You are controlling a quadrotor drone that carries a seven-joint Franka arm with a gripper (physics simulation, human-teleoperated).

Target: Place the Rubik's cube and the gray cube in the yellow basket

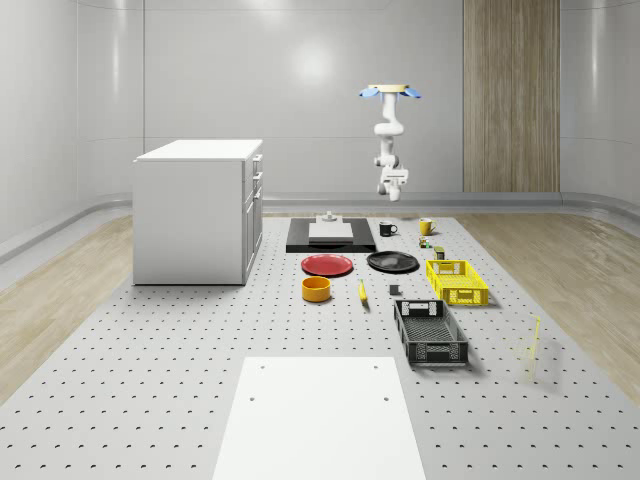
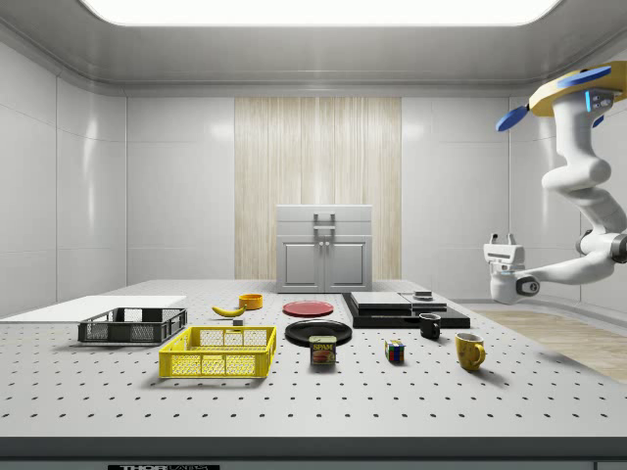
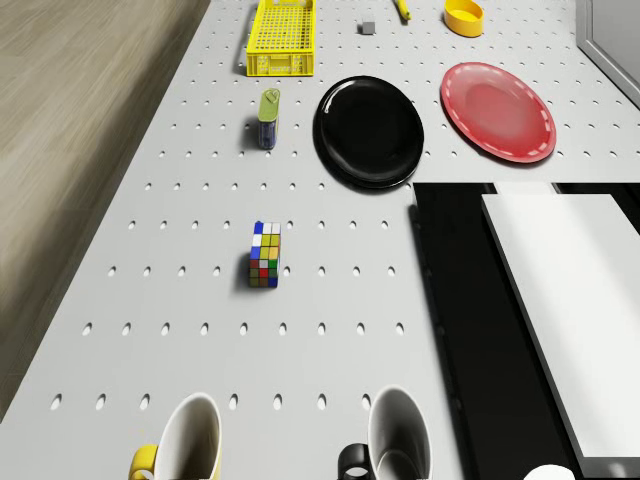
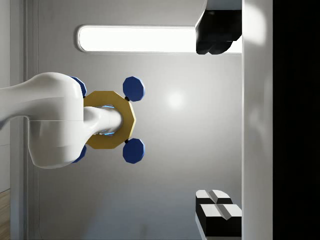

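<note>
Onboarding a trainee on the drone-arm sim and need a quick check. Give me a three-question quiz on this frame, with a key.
1. True or false: the Rubik's cube already lies in the yellow basket.
2. The gray cube sits: A) on the table near the basket; B) in the basket; C) on top of the Rubik's cube.
3. The drone hovers above the table's far end, with the gripper pointing up. Is the gripper open or shut?
Key: 1 false; 2 A; 3 open, holding nothing.

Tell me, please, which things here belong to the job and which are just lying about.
Job: Rubik's cube, gray cube, yellow basket.
Lying about: black basket, red plate, black plate, can, banana, bowl, yellow mug, black mug, cabinet.
</note>
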